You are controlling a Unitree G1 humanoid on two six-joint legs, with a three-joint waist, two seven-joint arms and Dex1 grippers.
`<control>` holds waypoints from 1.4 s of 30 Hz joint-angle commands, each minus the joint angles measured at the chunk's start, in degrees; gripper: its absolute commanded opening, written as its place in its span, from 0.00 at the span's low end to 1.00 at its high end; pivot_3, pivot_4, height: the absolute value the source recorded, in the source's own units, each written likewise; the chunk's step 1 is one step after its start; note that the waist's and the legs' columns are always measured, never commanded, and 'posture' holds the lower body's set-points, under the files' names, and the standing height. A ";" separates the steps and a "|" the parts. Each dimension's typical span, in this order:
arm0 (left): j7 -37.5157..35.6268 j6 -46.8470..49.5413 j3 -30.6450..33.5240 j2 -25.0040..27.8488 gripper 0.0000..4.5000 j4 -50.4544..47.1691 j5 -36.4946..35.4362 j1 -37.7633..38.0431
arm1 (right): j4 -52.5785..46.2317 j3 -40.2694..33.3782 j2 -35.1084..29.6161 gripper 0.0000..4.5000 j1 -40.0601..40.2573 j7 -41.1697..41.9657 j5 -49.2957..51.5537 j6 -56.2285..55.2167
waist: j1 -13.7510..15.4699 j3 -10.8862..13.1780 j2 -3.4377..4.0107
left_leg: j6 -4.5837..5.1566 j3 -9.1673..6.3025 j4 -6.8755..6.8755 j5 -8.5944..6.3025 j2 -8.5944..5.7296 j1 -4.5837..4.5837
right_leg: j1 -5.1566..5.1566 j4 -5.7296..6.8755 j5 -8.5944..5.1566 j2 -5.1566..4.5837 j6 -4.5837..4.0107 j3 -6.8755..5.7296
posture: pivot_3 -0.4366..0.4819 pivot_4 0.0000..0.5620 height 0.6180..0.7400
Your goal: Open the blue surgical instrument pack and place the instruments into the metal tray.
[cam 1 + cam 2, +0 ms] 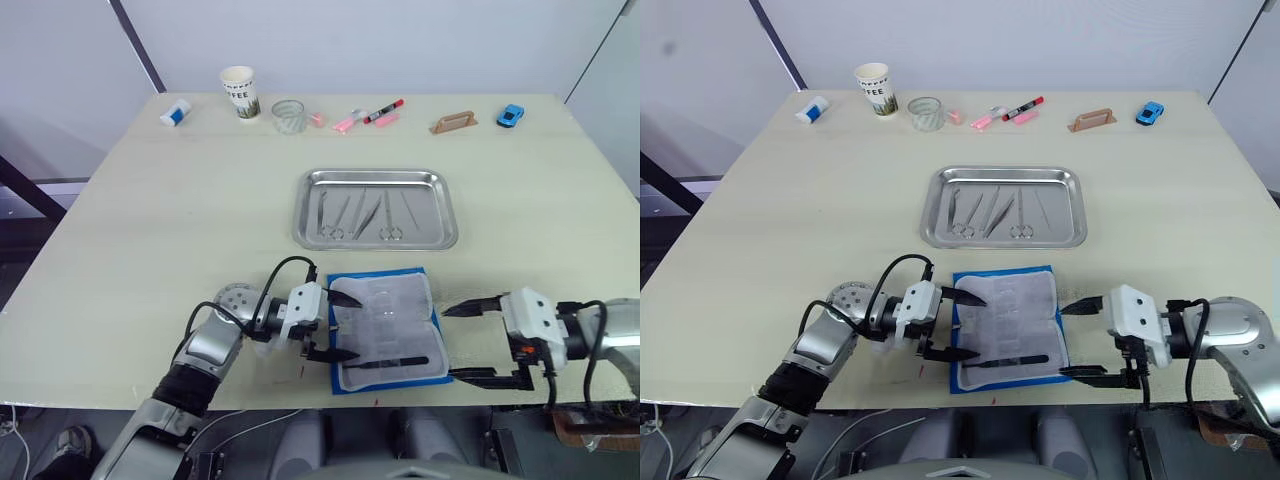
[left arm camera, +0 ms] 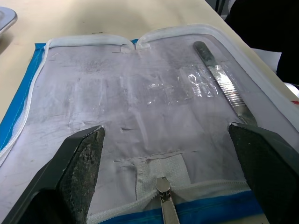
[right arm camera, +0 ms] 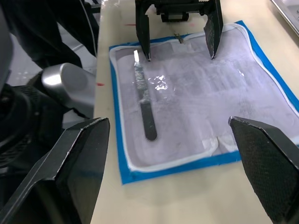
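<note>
Left eye view: nearest the camera, at the lower edge of the frame, the left gripper [image 1: 334, 326] and the right gripper [image 1: 472, 342] flank the blue surgical instrument pack [image 1: 388, 328], which lies opened flat on the bench [image 1: 160, 230] at lower centre. Both sets of jaws stand wide apart and hold nothing; the left tips reach just over the pack's left border, the right tips sit just beside its right edge. One dark instrument, the last tool [image 1: 388, 362], lies across the pack's near end. In the middle of the frame the metal tray [image 1: 376, 208] holds six slim instruments [image 1: 360, 214]. Along the top edge are a paper cup [image 1: 240, 92], a glass [image 1: 288, 116], markers [image 1: 368, 117] and a blue toy car [image 1: 510, 115].

Left wrist view: the jaws gape over the whitish insert [image 2: 140, 107], gripping nothing; the last tool lies at the upper right.

Right wrist view: wide-open jaws frame the pack, with the tool lying at centre left.

By my reading the pack is open and the transfer almost done; next comes closing one set of jaws on that remaining tool and carrying it to the tray.
</note>
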 commanded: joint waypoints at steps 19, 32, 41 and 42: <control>-0.62 2.49 -2.04 1.26 1.00 1.34 1.50 1.35 | 9.35 12.70 7.45 0.70 -2.84 -3.82 -11.29 -10.20 | 0.39 0.02 -0.04 | 0.00 0.01 0.10 0.00 -0.01 0.04 | 0.00 0.16 0.00 0.00 -0.01 0.00 | 0.48 0.27 1.00; -0.49 3.88 -1.93 1.29 1.00 0.54 1.34 0.65 | 15.10 14.27 9.07 0.70 -1.71 -5.10 -14.39 -15.03 | 0.56 -0.01 -0.09 | 0.00 0.08 0.10 0.00 -0.02 0.17 | 0.05 0.25 0.00 0.01 -0.02 0.07 | 0.48 0.27 1.00; -0.60 1.16 -1.96 0.72 1.00 4.22 1.75 0.54 | 15.89 16.56 9.79 0.51 -2.23 -5.42 -15.61 -15.21 | 0.89 -0.14 -0.19 | 0.00 0.19 0.09 0.00 -0.01 0.34 | 0.08 0.34 -0.01 0.05 -0.03 0.19 | 0.48 0.27 1.00; -0.63 0.74 -1.95 0.69 1.00 4.62 1.81 0.60 | 16.32 16.91 9.43 0.40 -2.13 -5.52 -16.33 -15.19 | 0.89 -0.16 -0.19 | 0.00 0.20 0.09 0.00 0.00 0.37 | 0.09 0.35 -0.01 0.06 -0.04 0.20 | 0.48 0.27 1.00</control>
